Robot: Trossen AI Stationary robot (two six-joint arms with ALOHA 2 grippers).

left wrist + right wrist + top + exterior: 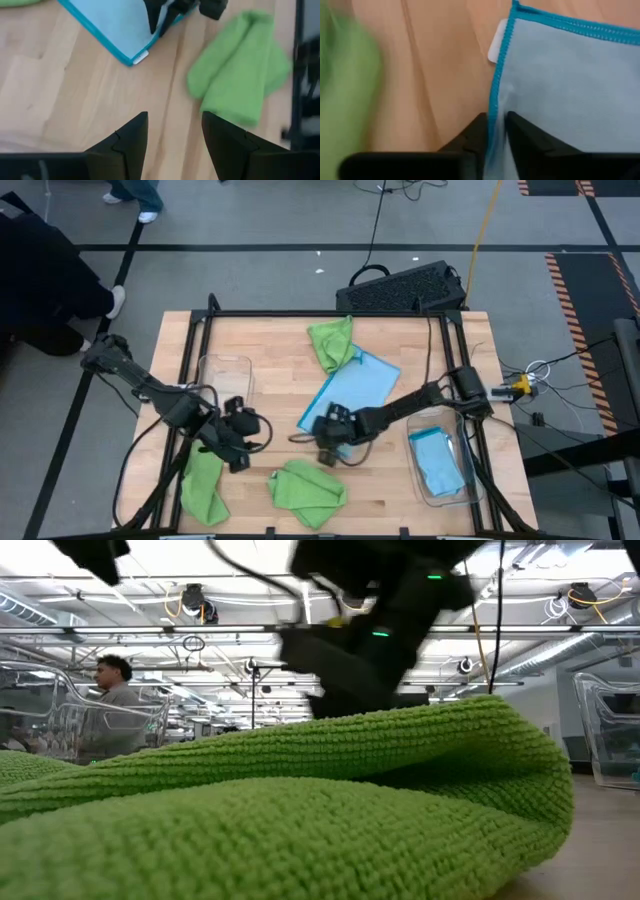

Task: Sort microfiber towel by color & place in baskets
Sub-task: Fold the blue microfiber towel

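Note:
A light blue microfiber towel [355, 388] lies spread flat at mid-table, its white tag [496, 41] at the near-left corner. My right gripper [495, 137] is closing on its near edge just right of that corner. Three lime green towels lie loose: one bunched at the far middle [332, 340], one at the near middle [307, 492], one at the near left [203, 485]. My left gripper [174, 135] hangs open over bare wood, left of the blue towel. A clear basket [226, 370] stands at the left. Another clear basket [462, 480] at the right holds a folded blue towel [438, 462]. My right gripper is closing its two fingers about the blue towel's stitched near edge [495, 107], a short way from the tagged corner. The fingers slant down from the table's right side. The rest of the towel lies flat on the wood.
A black perforated crate [405, 288] stands past the table's far edge. A black frame rail [300, 315] runs around the tabletop. In the low view the near green towel [300, 810] fills the foreground. A person [115, 705] stands in the room beyond.

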